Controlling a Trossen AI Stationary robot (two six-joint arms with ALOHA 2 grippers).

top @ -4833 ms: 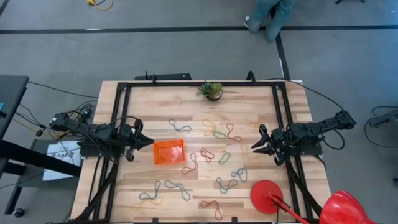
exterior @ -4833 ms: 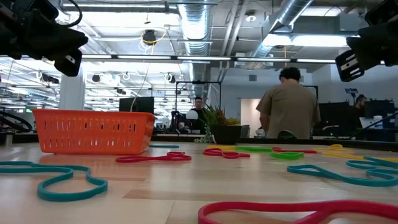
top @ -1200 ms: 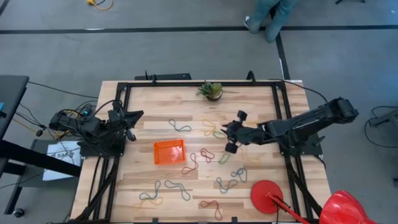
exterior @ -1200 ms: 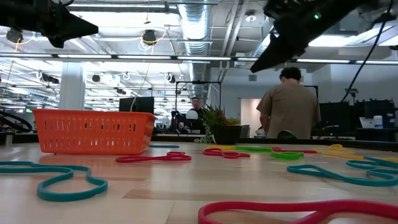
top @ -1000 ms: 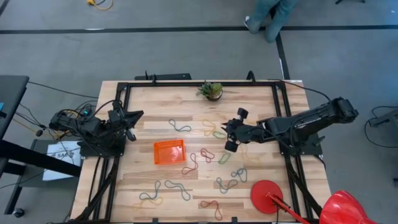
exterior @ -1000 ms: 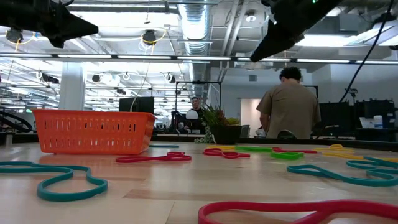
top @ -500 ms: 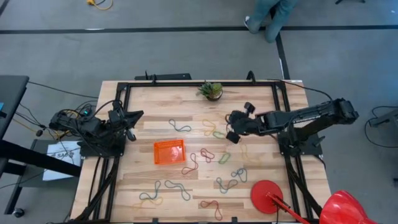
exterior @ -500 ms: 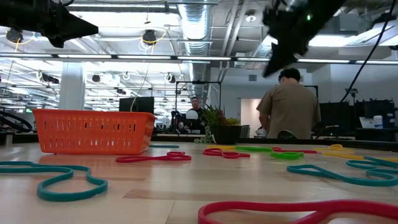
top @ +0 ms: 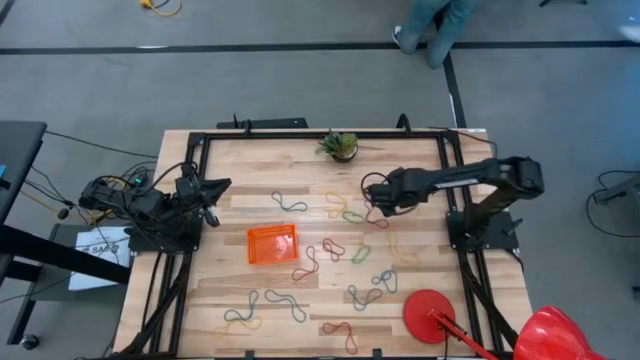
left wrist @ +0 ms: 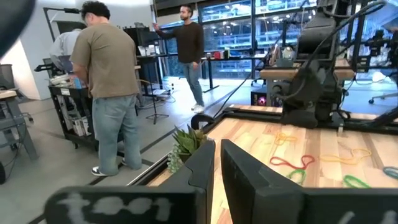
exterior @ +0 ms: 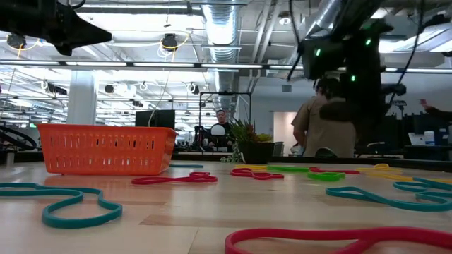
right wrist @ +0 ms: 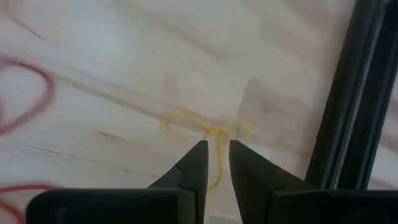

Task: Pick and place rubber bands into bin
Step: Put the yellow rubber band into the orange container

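While the left gripper [top: 222, 184] is idling narrowed at the frame's left, the right gripper [right wrist: 214, 163], fingers nearly together, is hovering over a yellow rubber band [right wrist: 208, 133]; it probably needs opening, lowering, pinching.

Pale wooden plank surface [top: 240, 290] carried everything. Small orange mesh-sided rectangular bin [top: 272, 244] sat left of centre. Thin floppy red, green, blue and yellow rubber bands [top: 345, 250] lay scattered right of it and along the near edge, all on the surface, outside the bin. Small green potted plant [top: 340, 146] stood at the far edge, mid-width. Flat red round disc [top: 429, 313] lay at the near right corner. Dark left gripper [top: 212, 192] hung at the left edge, behind the bin. Dark right gripper [top: 375, 193] was right of centre, over a thin yellow twisted band [right wrist: 208, 132], near the surface's black right frame rail [right wrist: 360, 93].
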